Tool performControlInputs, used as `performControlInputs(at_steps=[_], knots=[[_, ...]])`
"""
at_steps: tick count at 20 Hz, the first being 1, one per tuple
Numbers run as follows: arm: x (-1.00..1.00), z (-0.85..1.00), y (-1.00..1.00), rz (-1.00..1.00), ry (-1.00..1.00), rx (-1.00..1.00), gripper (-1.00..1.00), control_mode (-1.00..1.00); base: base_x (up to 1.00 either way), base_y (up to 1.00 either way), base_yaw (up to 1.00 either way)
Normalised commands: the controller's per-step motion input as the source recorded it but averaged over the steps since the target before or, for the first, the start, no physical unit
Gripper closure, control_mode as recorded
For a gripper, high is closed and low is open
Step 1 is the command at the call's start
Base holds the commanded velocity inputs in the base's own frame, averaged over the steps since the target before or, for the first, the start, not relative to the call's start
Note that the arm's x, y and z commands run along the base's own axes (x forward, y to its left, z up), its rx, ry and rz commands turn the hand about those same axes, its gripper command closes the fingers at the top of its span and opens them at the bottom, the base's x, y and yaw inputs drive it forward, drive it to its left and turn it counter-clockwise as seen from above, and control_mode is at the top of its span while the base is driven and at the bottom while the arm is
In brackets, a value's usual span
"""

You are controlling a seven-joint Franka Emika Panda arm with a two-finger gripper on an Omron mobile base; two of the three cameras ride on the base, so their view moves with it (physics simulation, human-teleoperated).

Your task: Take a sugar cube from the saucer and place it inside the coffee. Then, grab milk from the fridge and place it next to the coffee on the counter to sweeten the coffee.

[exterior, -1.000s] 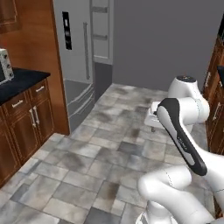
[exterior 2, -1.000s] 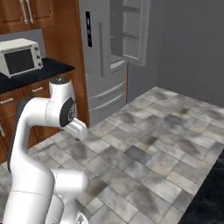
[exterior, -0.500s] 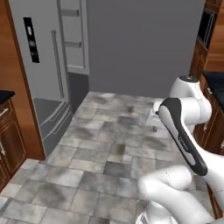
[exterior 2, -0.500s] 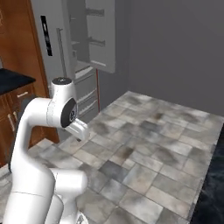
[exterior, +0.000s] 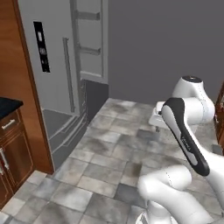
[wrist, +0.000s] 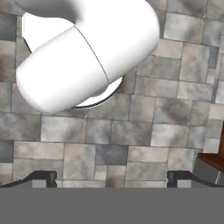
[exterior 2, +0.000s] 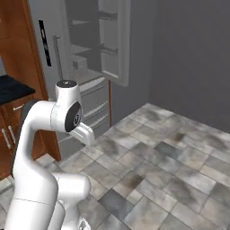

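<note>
Fridge (exterior 2: 96, 54): door open, shelf contents too dim to tell.
Worktop (exterior 2: 13, 87): cut off by frame edge.
End effector (wrist: 111, 177): fingertips spread wide, pinching nothing.
Writing: none readable.

A grey stone-tiled floor (exterior 2: 179, 166) is spreading toward a plain grey wall (exterior: 166, 48) at twelve o'clock; brown wooden cabinets (exterior: 13, 153) are standing at nine o'clock.

The arm (exterior: 188, 144) is glossy white, built of rounded tubular links with dark grey joint bands, one carrying small pale lettering. A grey disc caps its top joint. The 2 fingertips (wrist: 43, 177) are small, dark and blocky.
</note>
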Motion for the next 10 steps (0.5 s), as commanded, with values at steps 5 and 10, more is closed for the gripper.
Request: performControlInputs(at_steps=[5,10], knots=[[0.00,0.00,0.00,0.00,0.00,0.00,-1.00,1.00,1.00,-0.08,0.36],[0.00,0.00,0.00,0.00,0.00,0.00,-1.00,1.00,1.00,-0.35,0.35]])
